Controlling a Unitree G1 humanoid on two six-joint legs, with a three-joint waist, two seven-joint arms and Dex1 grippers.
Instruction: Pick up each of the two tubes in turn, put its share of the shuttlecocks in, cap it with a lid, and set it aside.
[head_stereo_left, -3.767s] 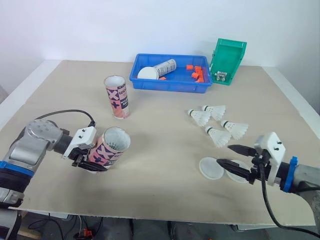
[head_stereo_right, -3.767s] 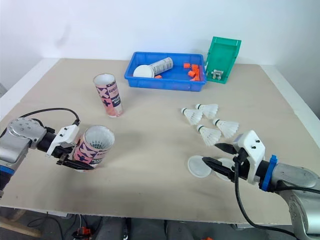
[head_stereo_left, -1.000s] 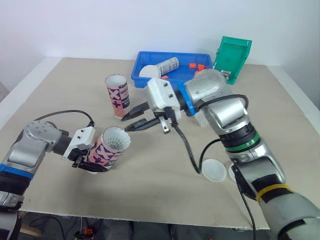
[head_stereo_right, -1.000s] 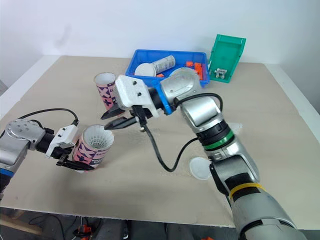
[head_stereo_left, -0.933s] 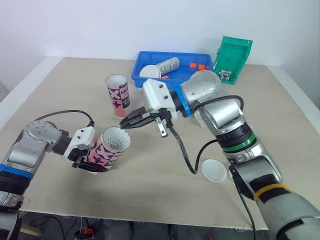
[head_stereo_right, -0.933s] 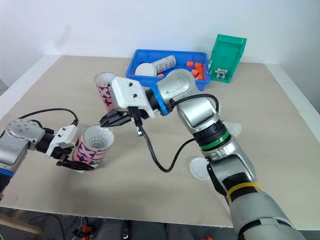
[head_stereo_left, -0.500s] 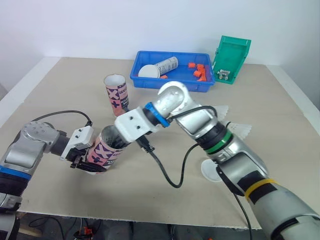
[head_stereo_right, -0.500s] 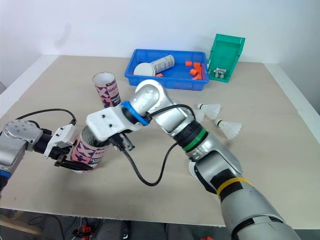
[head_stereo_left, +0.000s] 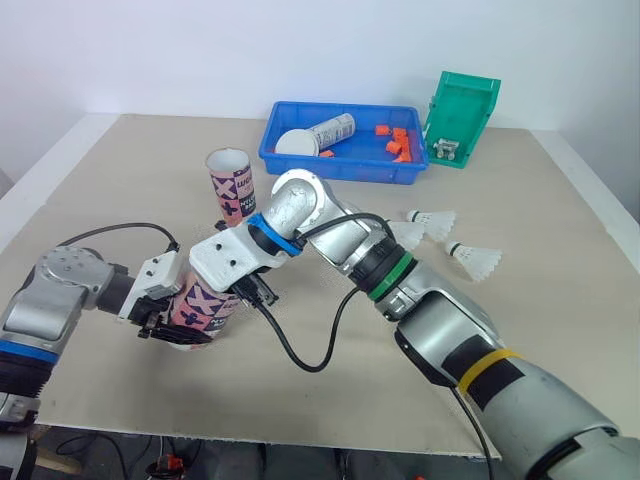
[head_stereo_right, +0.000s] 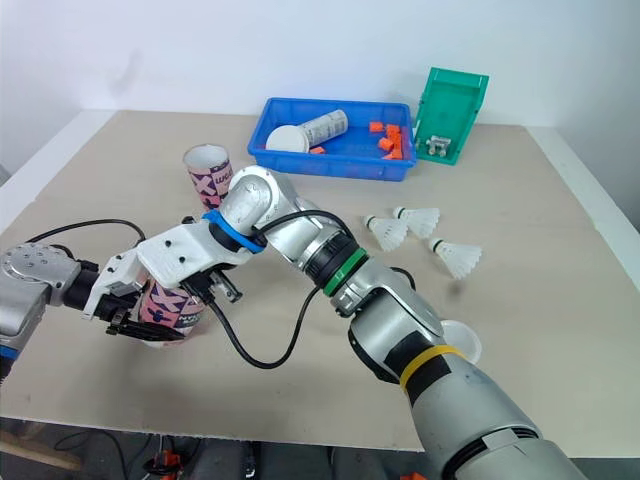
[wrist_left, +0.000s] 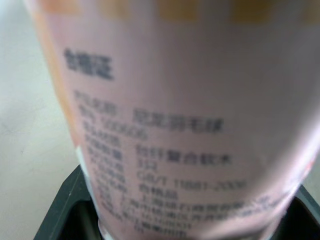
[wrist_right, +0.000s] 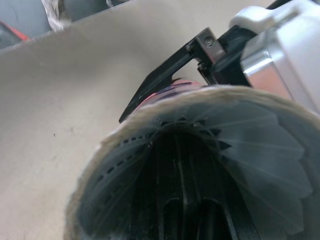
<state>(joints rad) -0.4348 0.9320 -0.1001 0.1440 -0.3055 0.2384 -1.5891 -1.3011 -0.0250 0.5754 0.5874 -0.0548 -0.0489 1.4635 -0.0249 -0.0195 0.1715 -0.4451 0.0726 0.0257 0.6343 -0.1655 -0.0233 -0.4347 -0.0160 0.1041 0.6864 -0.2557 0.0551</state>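
Observation:
My left gripper (head_stereo_left: 165, 325) is shut on a pink printed tube (head_stereo_left: 205, 305), holding it tilted just above the table at the front left. The tube's label (wrist_left: 175, 115) shows close up in the left wrist view. My right arm reaches across, and its white wrist body (head_stereo_left: 235, 260) covers the tube's mouth. My right gripper (wrist_right: 182, 210) is shut, its fingers deep inside the tube within a shuttlecock's feather skirt (wrist_right: 250, 150). A second pink tube (head_stereo_left: 232, 185) stands upright behind. Three shuttlecocks (head_stereo_left: 405, 235) (head_stereo_left: 432, 222) (head_stereo_left: 478, 258) lie at the right. A white lid (head_stereo_right: 462, 343) peeks out behind my right forearm.
A blue tray (head_stereo_left: 335, 178) at the back holds a lying tube, a white lid and orange pieces. A green bin (head_stereo_left: 462, 120) stands to its right. A black cable hangs from each wrist over the table.
My right gripper has moved from just above the held tube down into its mouth. Earlier it stood open by the lids at the front right. The left gripper and tube barely moved.

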